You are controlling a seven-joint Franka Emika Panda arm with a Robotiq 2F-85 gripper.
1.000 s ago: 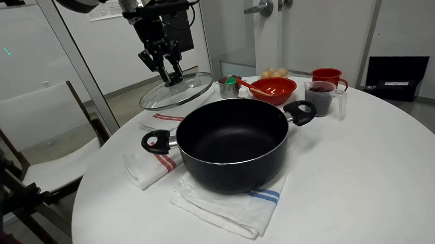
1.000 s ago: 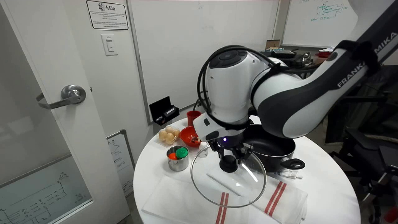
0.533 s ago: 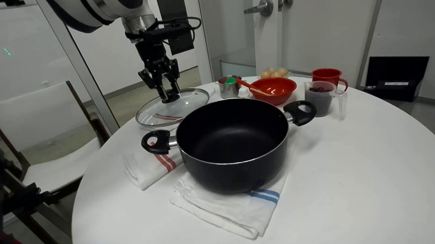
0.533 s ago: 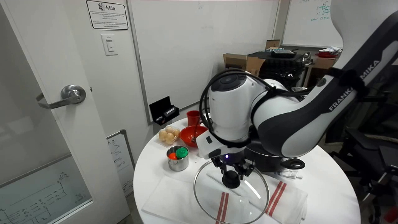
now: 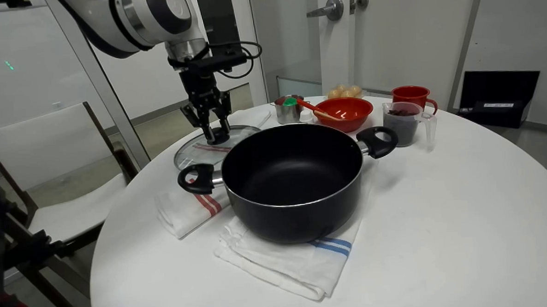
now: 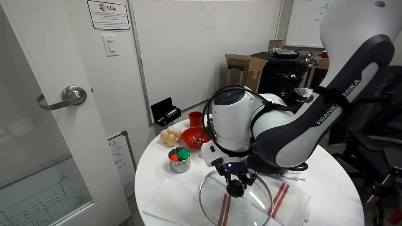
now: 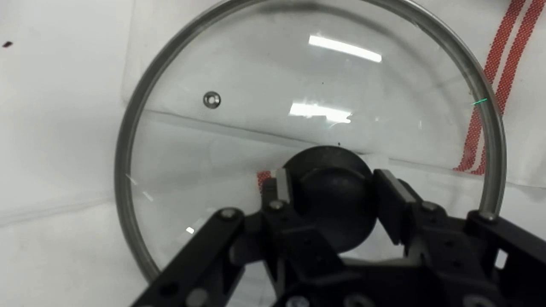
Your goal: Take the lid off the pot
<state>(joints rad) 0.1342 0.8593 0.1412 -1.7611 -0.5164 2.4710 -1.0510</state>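
The lid, clear glass with a metal rim and a black knob, shows in both exterior views [image 5: 192, 153] [image 6: 213, 204] and fills much of the wrist view [image 7: 251, 81]. It lies nearly level, low over the red-striped towels beside the pot; I cannot tell whether it touches them. My gripper [image 5: 218, 132] is shut on the knob, one finger on each side in the wrist view [image 7: 332, 192]. The black pot [image 5: 299, 219] stands uncovered with an empty inside on a blue-striped towel. In an exterior view the arm hides most of the pot [image 6: 267, 168].
White towels with red stripes [image 5: 184, 215] lie beside and behind the pot. A steel cup [image 5: 288, 113], a red bowl [image 5: 345, 111] with utensils, eggs [image 5: 344, 92], a red mug [image 5: 409, 93] and a clear measuring cup [image 5: 401, 129] stand behind it. The round table's edge is near the lid.
My gripper and the lid have moved down toward the towels beside the pot. The lid was tilted and higher before and is now nearly level. The pot has not moved.
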